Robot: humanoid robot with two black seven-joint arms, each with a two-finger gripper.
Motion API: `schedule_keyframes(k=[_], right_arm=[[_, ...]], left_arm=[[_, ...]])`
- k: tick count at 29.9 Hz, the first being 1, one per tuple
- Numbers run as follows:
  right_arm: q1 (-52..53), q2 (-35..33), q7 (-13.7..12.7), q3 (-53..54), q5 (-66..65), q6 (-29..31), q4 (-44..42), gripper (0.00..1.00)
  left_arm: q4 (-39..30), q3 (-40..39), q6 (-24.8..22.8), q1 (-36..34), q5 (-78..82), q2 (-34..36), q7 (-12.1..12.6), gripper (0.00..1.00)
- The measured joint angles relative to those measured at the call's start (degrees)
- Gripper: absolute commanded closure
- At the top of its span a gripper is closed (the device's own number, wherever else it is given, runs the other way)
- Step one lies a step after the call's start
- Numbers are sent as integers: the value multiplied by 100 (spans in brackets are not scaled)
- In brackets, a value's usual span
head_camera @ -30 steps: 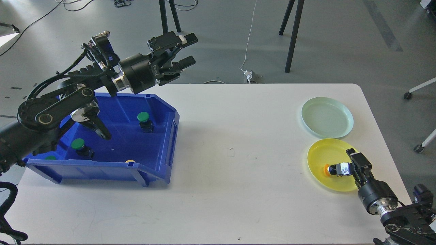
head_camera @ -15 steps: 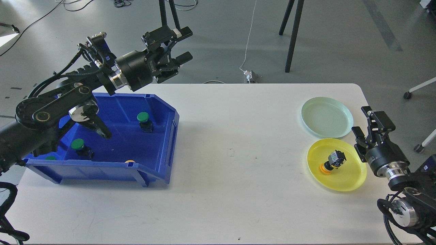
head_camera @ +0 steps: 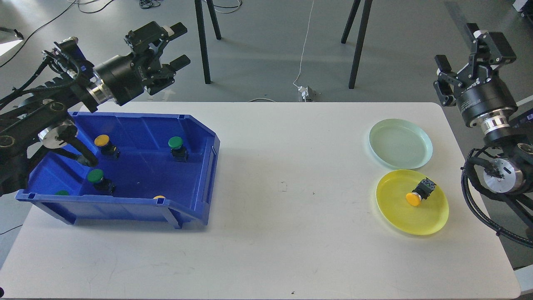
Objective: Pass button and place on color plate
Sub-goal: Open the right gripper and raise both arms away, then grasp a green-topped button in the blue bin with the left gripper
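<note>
A yellow-capped button [head_camera: 418, 193] lies on its side in the yellow plate [head_camera: 399, 216] at the right. The pale green plate [head_camera: 399, 143] behind it holds nothing. The blue bin [head_camera: 200, 166] at the left holds a yellow button [head_camera: 104, 143], two green buttons [head_camera: 177, 146] [head_camera: 97, 178], and parts of others at its front wall. My left gripper [head_camera: 177, 45] is open and empty, raised beyond the bin's back edge. My right gripper [head_camera: 468, 52] is open and empty, raised high beyond the table's right edge.
Black stand legs [head_camera: 358, 46] and a white cable with a plug [head_camera: 306, 91] are on the floor behind the table. The white table [head_camera: 283, 187] spans the view between bin and plates.
My right gripper let go of the yellow button, which now lies in the yellow plate, and rose up and back to the right. My left arm drew back to the left, uncovering a yellow button in the bin.
</note>
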Motion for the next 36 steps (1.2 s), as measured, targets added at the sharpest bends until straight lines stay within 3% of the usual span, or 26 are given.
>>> schedule_keyframes(k=[6,11,24,36], right_arm=[[282,67,0,-51,123,35,-109,8],[275,119,0,-51,126,35,-125,6],[1,219,0,-39,149,43,-92,5],[-23,322,0,-71,142,44,-121,5]], left_arm=[[-44,76,0,10,312,1054,0,5],[-97,58,0,-259,1980,1684,0,4],[-947,157,2,-217,7372,2091,-2,4],[-990,1337,1,-110,7991,1967,0,4]])
